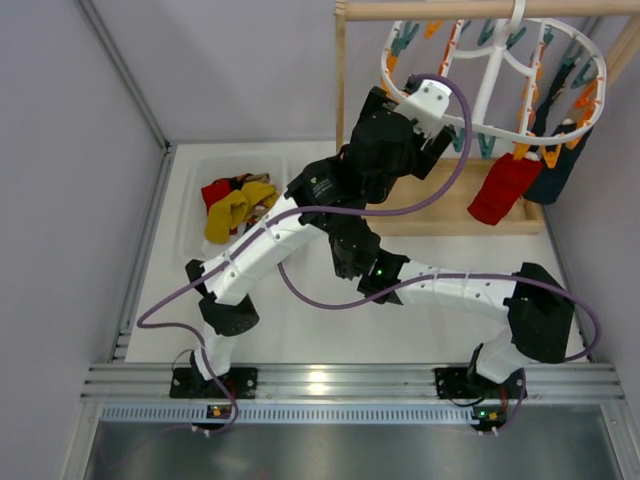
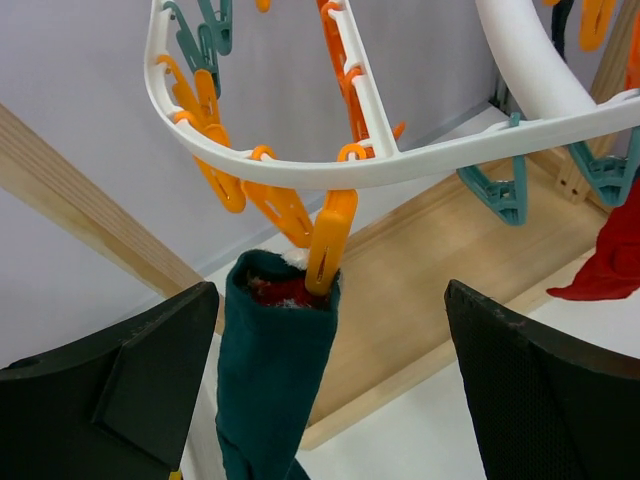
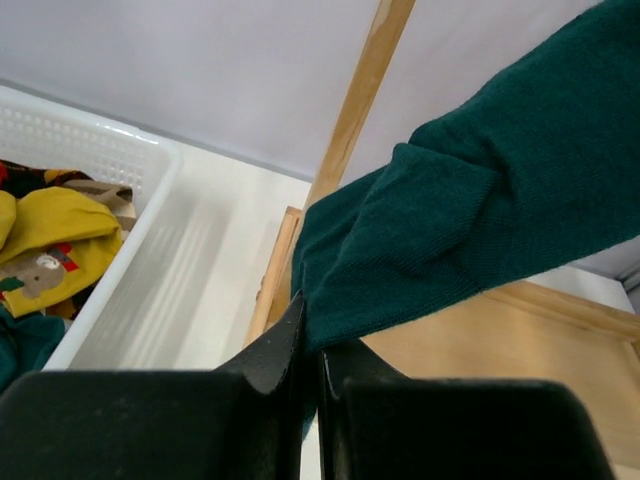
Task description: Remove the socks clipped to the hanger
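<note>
Left wrist view: the left gripper [image 2: 325, 330] stands wide open and empty, its 2 fingers flanking the teal sock [image 2: 272, 390] without touching it. That sock hangs from the white hanger [image 2: 420, 165], its cuff pinched by 1 orange clip [image 2: 328, 240]. Right wrist view: the right gripper [image 3: 312, 345] is fully closed on the lower end of what appears to be the same sock, the fabric running up and away from the pinch. Top external view: the hanger hangs from the wooden stand [image 1: 440, 10], with a red sock [image 1: 503, 187] and a dark navy sock [image 1: 560, 165] clipped at its far side. A basket [image 1: 186, 200] on the left holds loose socks. Judgement: the step in hand is freeing the teal sock, 1 of at least 3 remaining. The next move calls for the left fingers to squeeze the clip, or a steady downward pull by the right arm; a skewed tug could swing the hanger. No brand, label or legible writing found.
</note>
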You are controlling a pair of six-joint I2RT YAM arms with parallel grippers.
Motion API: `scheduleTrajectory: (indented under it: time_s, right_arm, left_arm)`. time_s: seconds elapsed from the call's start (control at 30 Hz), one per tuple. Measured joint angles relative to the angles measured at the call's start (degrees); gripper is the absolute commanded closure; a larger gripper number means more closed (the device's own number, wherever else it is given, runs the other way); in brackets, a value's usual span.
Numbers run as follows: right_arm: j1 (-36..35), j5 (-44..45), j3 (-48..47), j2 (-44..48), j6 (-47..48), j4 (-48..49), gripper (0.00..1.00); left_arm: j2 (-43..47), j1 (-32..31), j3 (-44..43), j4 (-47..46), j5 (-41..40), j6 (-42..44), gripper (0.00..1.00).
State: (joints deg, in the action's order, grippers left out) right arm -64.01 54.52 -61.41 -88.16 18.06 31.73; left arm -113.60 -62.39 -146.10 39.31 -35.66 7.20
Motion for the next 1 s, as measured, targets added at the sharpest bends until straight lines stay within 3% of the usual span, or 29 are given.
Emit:
scheduleTrajectory:
  time_s: [0.6,0.87,1.0]
  right_arm:
    - [0.46,-1.68,-4.17,-2.38,2.54,-6.73,1.0]
    - [1.09,-2.67,-3.8,-2.43,2.82,-7.76,1.0]
    - [1.42,-3.58,-2.91,-2.1,2.71,-7.85,1.0]
  left_arm:
    - [-10.47,0.0,-0.15,-12.39,-11.26,16.52,0.2]
    - [-12.13,0.13,-0.15,-20.57,-15.41,23.43,0.39]
    - [-12.72,0.39,-0.15,-23.98,-16.39,25.11,0.42]
